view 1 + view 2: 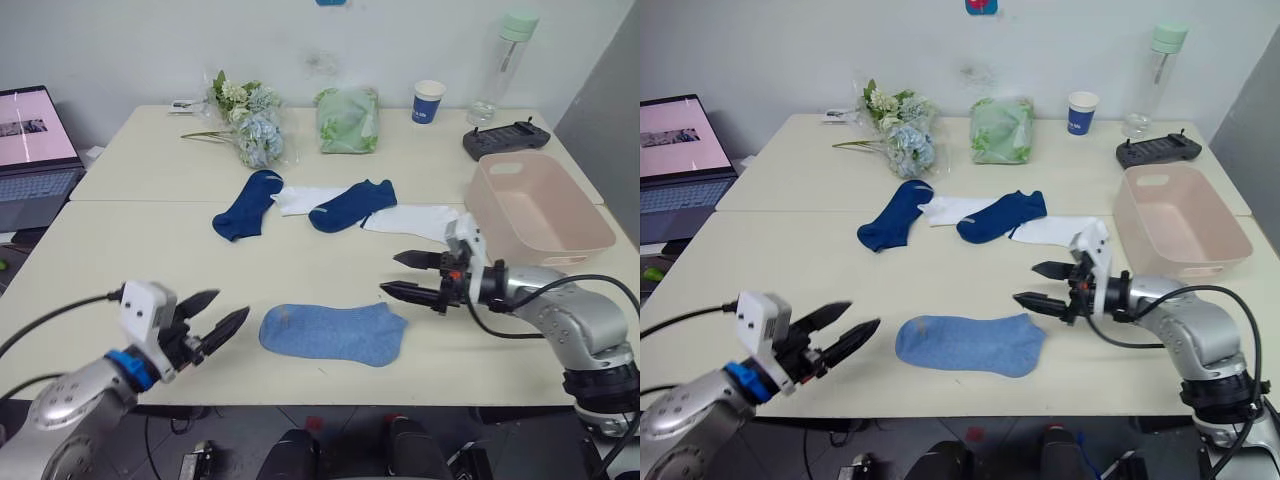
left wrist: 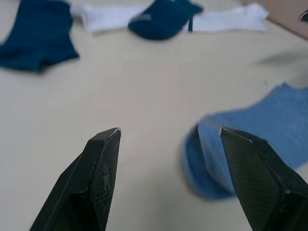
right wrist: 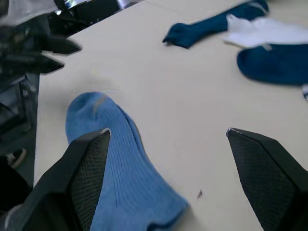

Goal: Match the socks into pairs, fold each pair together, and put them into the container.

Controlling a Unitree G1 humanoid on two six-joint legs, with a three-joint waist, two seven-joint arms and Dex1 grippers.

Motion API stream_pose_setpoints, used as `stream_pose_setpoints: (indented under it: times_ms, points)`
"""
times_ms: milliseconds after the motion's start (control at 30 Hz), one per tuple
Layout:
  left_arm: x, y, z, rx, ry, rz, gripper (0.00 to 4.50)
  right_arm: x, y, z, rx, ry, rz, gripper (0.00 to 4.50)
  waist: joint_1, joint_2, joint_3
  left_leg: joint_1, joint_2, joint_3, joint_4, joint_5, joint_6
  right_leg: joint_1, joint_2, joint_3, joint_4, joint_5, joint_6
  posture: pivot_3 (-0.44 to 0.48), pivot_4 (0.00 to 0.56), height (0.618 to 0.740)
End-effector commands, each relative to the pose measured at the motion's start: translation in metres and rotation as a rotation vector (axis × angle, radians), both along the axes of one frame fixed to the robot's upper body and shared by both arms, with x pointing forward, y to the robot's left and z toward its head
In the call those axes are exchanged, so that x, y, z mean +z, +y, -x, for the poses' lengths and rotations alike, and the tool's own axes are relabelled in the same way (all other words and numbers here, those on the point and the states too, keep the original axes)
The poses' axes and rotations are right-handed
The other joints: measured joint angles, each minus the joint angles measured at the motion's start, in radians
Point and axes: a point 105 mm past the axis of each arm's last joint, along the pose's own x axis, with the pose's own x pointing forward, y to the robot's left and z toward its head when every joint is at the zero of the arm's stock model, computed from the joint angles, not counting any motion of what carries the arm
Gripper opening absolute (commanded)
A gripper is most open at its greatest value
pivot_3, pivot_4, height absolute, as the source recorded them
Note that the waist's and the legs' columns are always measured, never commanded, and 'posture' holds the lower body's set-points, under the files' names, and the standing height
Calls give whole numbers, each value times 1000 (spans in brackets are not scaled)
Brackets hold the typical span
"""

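Left eye view: light blue sock [image 1: 334, 333] lies flat between both spread end effectors.
Left end effector [image 1: 213, 321] and right end effector [image 1: 410, 275] hover apart; paper cup [image 1: 428, 102] stands beyond.

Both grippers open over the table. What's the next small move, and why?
Probably lower the right gripper onto the near end of the light blue sock. Its fingers are open and empty beside that end, the sock lies flat, and the left gripper waits open at the other end.

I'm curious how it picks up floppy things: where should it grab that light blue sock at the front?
Probably at an end. The light blue sock lies flat between both open hands: the left hand faces its rounded end, the right hand hovers by the other. Pinch an edge from the side.
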Motion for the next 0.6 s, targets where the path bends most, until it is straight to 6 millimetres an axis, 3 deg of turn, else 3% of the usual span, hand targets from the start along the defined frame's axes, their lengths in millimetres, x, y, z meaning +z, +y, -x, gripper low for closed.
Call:
stream_pose_setpoints:
  times_ms: [33,167,300,333,433,600]
  points:
    - [-6,-27,0,-117,-24,-38,2483,-9,16,9,67,-88,28,3227,-1,0,0,0,0,0,0,0,0,-1,0,1,0,0,0,0,150,740]
    - [-30,-49,-4,-250,-19,-159,1177,-27,31,14,151,-152,79,1775,-2,0,0,-1,0,-1,-1,0,0,-3,-1,3,0,0,0,0,150,740]
    - [-53,-45,-9,-233,14,-238,0,-58,23,12,167,-147,192,294,-4,0,0,1,0,0,-1,0,0,-2,1,3,1,0,0,0,150,740]
    - [-59,-42,-9,-225,26,-258,0,-63,19,11,157,-144,208,46,-3,0,0,1,0,0,-1,0,0,-2,1,2,1,0,0,0,150,740]
    - [-73,-32,-8,-197,67,-276,0,-77,7,10,161,-147,273,46,-2,0,0,0,0,-1,-1,0,0,-2,0,2,1,0,0,0,150,740]
    - [-74,-27,-7,-168,74,-210,0,-82,-13,7,148,-177,322,46,-2,0,0,2,1,-1,-1,0,0,0,0,3,1,0,0,0,150,740]
